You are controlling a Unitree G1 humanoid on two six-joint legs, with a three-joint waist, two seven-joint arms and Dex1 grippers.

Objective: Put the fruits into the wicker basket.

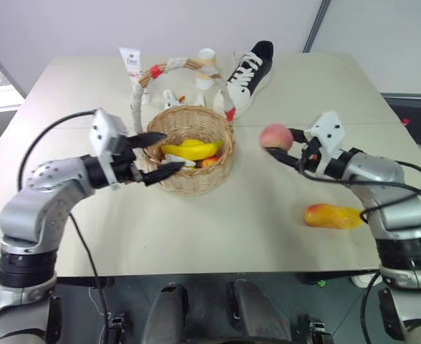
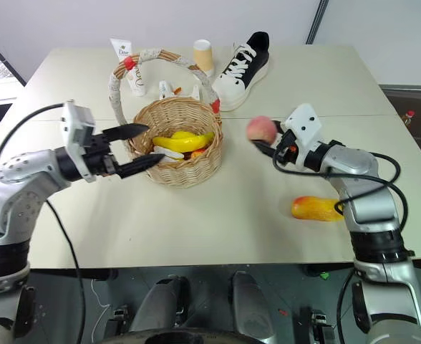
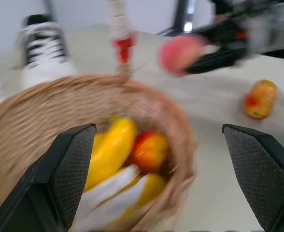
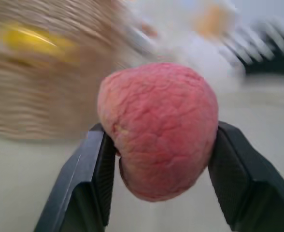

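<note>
The wicker basket (image 1: 196, 179) stands mid-table, its white handle with red bands arching over it. Inside lie a yellow banana (image 1: 192, 149), a small red-orange fruit (image 3: 149, 152) and a white object (image 3: 113, 188). My left gripper (image 1: 171, 150) is open and empty at the basket's left rim, its fingers reaching over the edge. To the right of the basket, my right gripper (image 1: 281, 143) is shut on the pink-red peach (image 1: 275, 135), holding it above the table. The orange-red mango (image 1: 332, 216) lies on the table near the front right, below my right forearm.
Behind the basket stand a black-and-white shoe (image 1: 248, 75), a white toothpaste tube (image 1: 130, 63) and a paper cup (image 1: 207, 61), with small white items (image 1: 170, 98) under the handle. The table's front edge (image 1: 196, 274) runs close below both arms.
</note>
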